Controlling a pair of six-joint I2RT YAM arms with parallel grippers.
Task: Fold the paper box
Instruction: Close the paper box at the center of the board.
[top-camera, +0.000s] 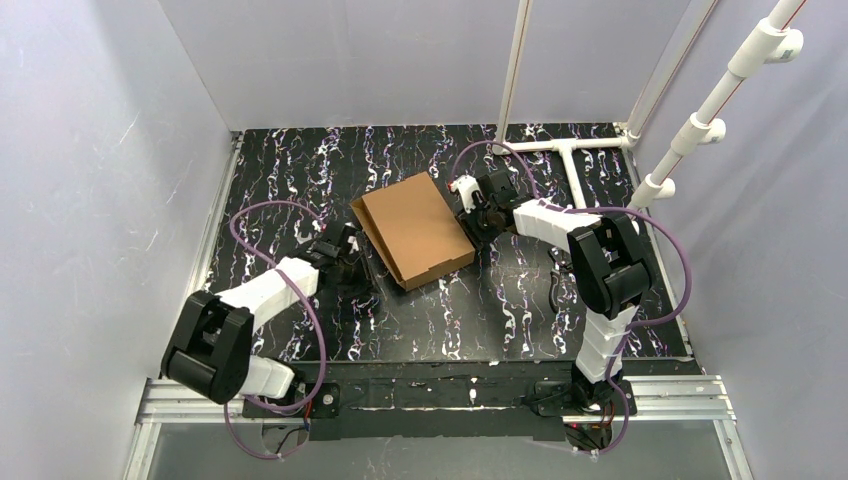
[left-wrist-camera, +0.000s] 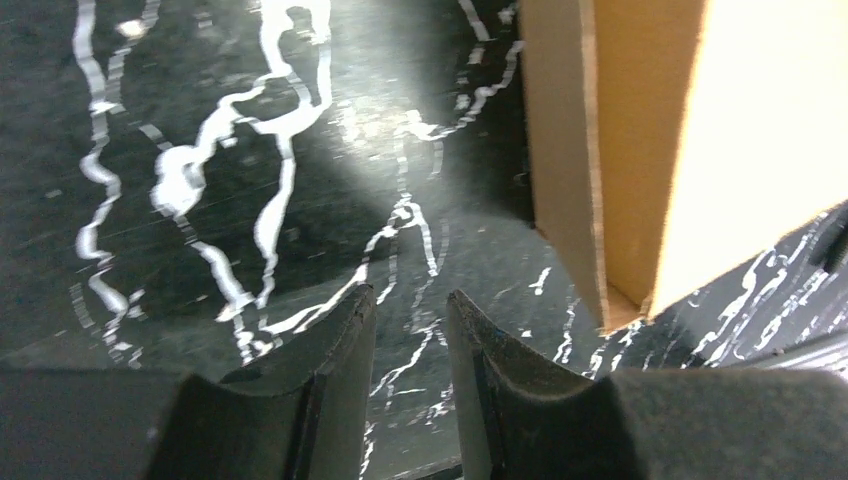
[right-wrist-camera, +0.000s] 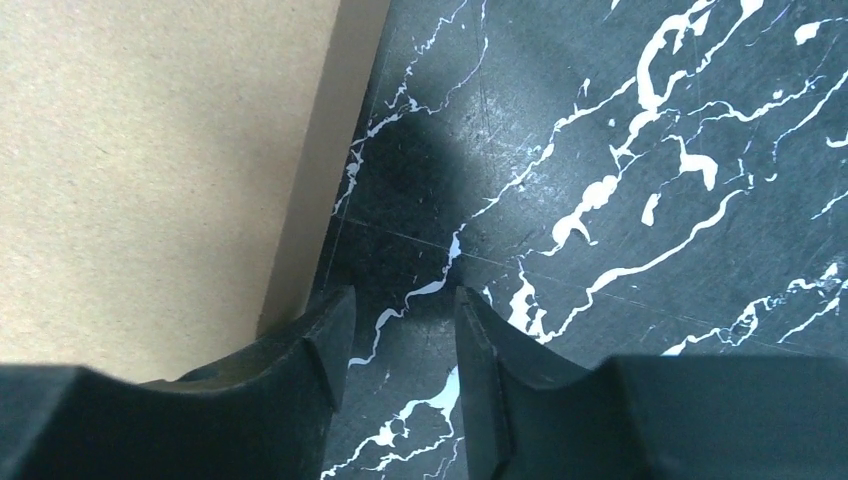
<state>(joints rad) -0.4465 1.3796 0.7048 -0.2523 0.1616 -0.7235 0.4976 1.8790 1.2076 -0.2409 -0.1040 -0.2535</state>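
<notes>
The paper box (top-camera: 415, 228) sits near the middle of the black, white-veined table (top-camera: 300, 170), a little toward the far side, turned at an angle to the table's edges. It is a shallow brown cardboard shape with a broad flat face on top and low walls showing along its left and near sides; every face that can be seen is plain brown board. The left gripper (top-camera: 350, 250) is down low just beside the box's left wall, and its own camera shows its two dark fingers (left-wrist-camera: 340, 350) a narrow way apart with only marbled tabletop between them, the box's raw corrugated edge (left-wrist-camera: 590, 200) standing up ahead and to the right. The right gripper (top-camera: 468, 200) is at the box's far right edge; from its wrist, the fingers (right-wrist-camera: 320, 345) are likewise parted with bare table between, gripping nothing, and the box's flat face (right-wrist-camera: 150, 150) lies just beside the left finger. A white pipe frame (top-camera: 700, 120) rises at the far right corner.
</notes>
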